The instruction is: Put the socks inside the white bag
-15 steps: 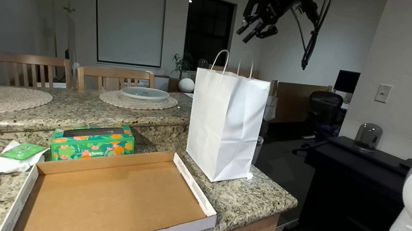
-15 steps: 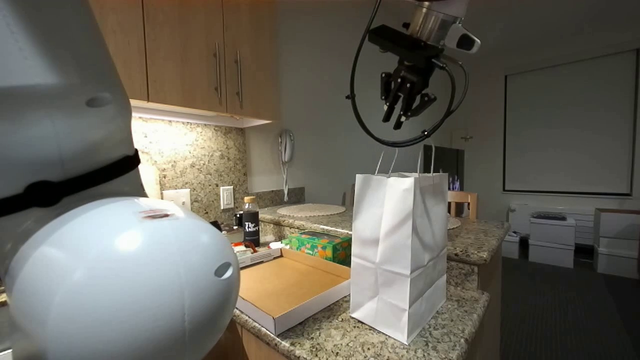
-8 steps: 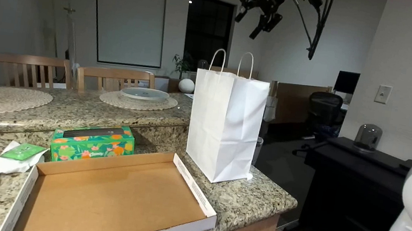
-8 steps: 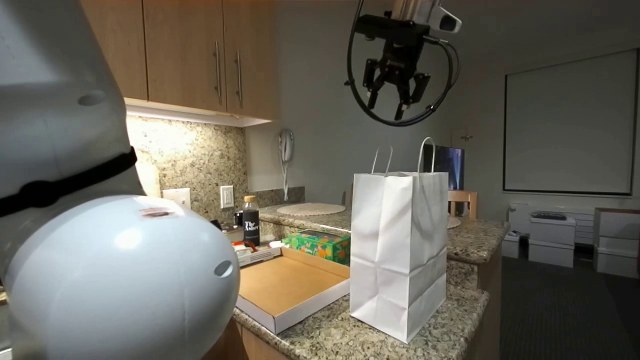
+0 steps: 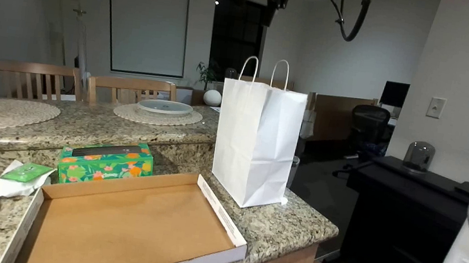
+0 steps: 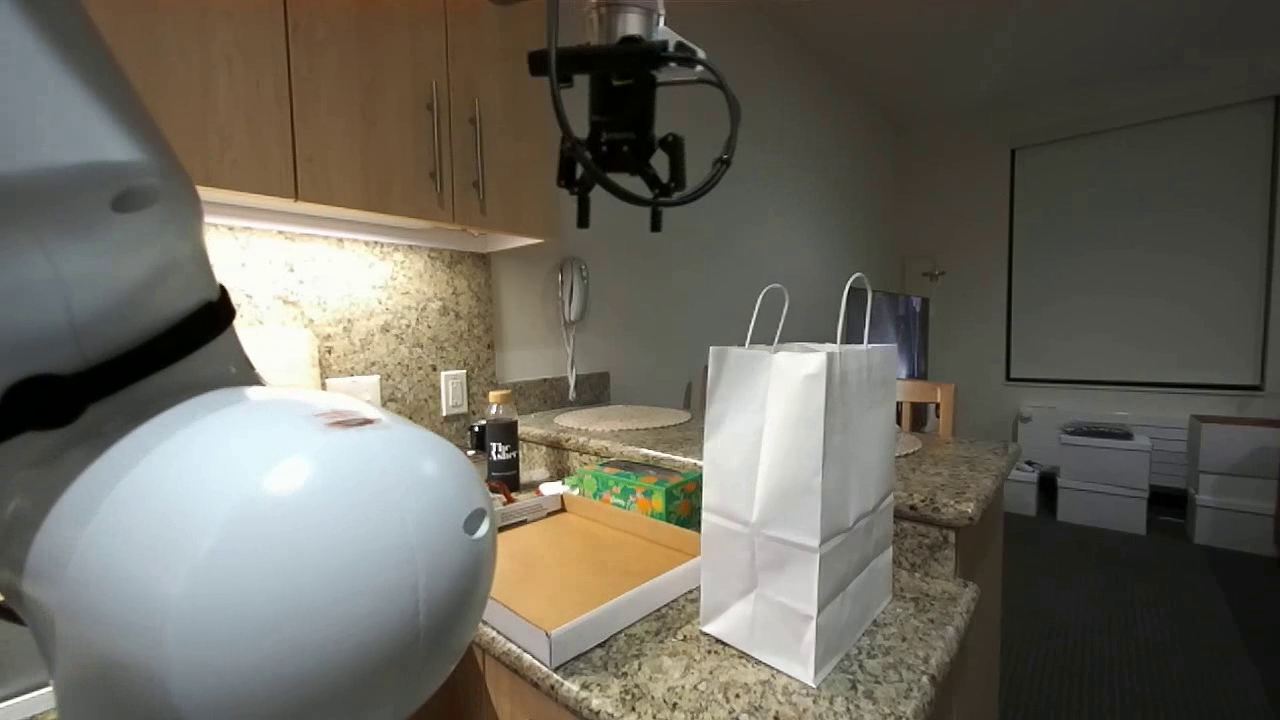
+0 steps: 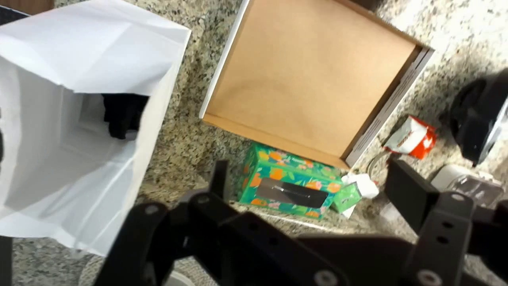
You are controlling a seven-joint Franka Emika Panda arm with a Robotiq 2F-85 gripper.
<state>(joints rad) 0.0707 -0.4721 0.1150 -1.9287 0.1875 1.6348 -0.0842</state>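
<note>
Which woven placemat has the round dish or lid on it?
The placemat nearer the white bag: an exterior view shows the round dish or lid on it. The other placemat lies farther from the bag, cut by the picture's left edge.

The wrist view looks down into the bag (image 7: 85, 167). Both exterior views look slightly downward, sharing bag and cardboard tray (image 5: 135, 227).

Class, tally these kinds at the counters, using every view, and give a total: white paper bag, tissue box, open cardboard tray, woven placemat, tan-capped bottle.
White paper bag: 1
Tissue box: 1
Open cardboard tray: 1
Woven placemats: 2
Tan-capped bottle: 1
Total: 6
</note>
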